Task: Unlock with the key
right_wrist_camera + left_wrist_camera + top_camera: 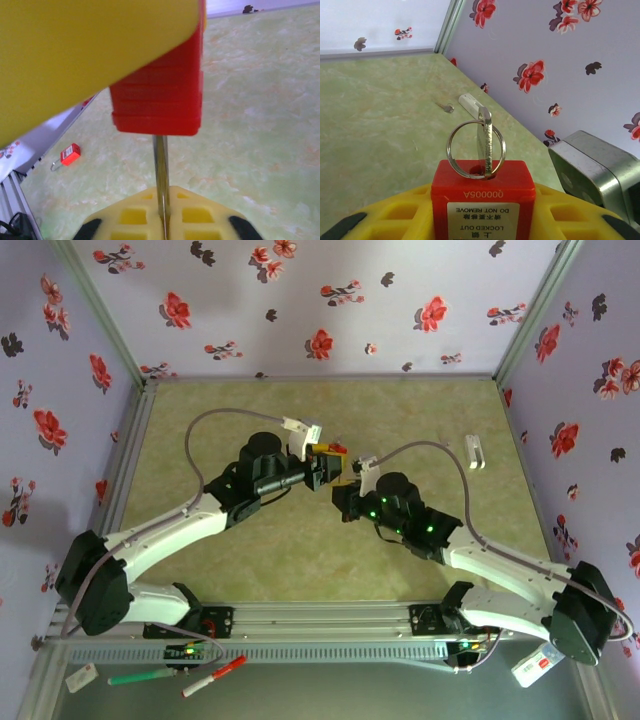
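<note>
1. The green table (pixel 300 560) carries both arms, which reach in toward its middle and meet there.
2. The left gripper (pixel 322 468) has its yellow fingers (pixel 395 215) clamped on either side of the red padlock (pixel 482 182), holding it off the table with its keyhole end turned away from the right gripper.
3. The right gripper (pixel 162 220) sits just beside the padlock. In the right wrist view the padlock's steel shackle runs down to the seam between its yellow fingers, but it cannot be told whether they pinch it.
4. The key (pixel 486 135) stands in the padlock's keyhole, edge-on, with its head sticking out.
5. A steel ring (pixel 451 150) hangs through the key's head.
6. A second red padlock (pixel 70 154) lies on the table, well apart.
7. A white block (pixel 470 102) rests near the wall, a small key (pixel 449 107) just beside it.
</note>
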You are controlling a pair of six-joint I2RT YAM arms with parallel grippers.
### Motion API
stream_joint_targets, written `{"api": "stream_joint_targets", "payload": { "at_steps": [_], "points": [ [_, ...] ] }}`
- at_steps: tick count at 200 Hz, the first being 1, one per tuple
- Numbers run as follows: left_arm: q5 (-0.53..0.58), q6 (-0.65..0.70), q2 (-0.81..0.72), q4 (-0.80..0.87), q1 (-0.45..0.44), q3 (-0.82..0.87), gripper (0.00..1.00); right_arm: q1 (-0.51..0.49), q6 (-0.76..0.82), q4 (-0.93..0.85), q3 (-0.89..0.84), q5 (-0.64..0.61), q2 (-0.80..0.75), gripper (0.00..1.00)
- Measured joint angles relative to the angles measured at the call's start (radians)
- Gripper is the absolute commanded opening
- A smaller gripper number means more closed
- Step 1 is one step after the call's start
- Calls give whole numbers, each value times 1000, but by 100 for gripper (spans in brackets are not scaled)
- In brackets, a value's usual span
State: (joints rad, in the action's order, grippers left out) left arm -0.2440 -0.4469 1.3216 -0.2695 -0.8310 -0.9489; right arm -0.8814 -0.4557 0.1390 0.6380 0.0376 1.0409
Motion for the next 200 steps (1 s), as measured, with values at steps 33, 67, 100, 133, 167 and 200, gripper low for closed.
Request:
{"api": "stream_joint_targets", "payload": {
  "at_steps": [33,67,100,133,167,200],
  "points": [
    [0,32,-34,-36,6,0,0,-6,-36,-152,2,-83,-38,88],
    [9,103,-46,-14,14,0,0,59,-80,-341,10,-177,-153,97],
    [39,227,-33,80,14,-10,0,147,-106,-465,17,-219,-254,99],
    [80,402,52,222,14,-76,0,188,-114,-560,32,-237,-288,99],
    [145,584,173,350,14,-132,0,196,-114,-616,62,-238,-289,99],
    [220,734,293,409,10,-161,0,196,-114,-647,68,-237,-304,99]
  ]
}}
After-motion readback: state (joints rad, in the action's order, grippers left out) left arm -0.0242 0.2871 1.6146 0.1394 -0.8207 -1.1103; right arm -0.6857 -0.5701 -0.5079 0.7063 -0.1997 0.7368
